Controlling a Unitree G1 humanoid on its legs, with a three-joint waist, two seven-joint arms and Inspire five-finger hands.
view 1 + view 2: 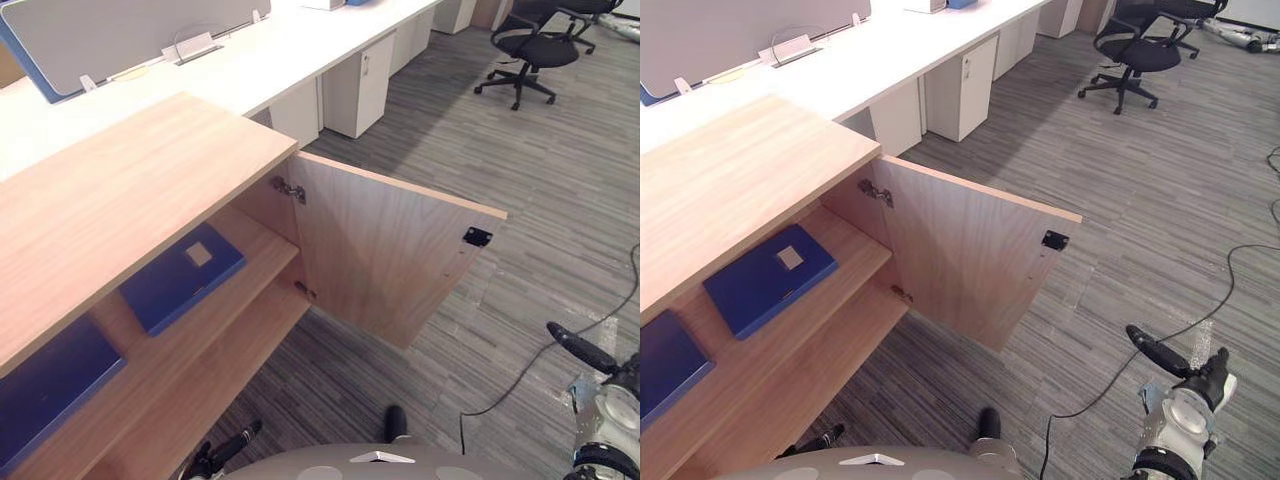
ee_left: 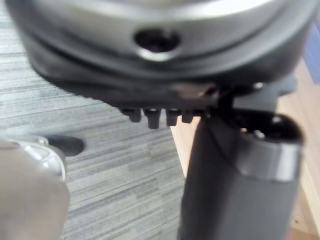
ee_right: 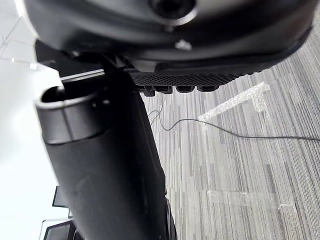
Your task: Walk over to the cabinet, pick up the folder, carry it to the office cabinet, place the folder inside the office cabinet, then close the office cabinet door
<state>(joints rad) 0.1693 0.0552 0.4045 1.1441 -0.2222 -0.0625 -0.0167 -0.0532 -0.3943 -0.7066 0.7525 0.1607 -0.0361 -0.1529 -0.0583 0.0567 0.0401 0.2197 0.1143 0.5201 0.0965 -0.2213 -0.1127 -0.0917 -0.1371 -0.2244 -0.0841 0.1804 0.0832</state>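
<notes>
Fingers [image 3: 184,89] straight and empty on both hands; door not yet shut.
Your folder [image 1: 183,277] lies flat on the cabinet [image 1: 130,190] shelf [image 1: 258,252], beside a second folder [image 1: 50,390]; the door [image 1: 390,250] stands wide open. Right hand [image 1: 582,350] hangs low, well apart from it, left hand [image 1: 235,440] by the shelves. The door may catch the folder's corner, close to the shelf edge. Chair [image 1: 530,50] stands well off; counter stands right against the cabinet.
</notes>
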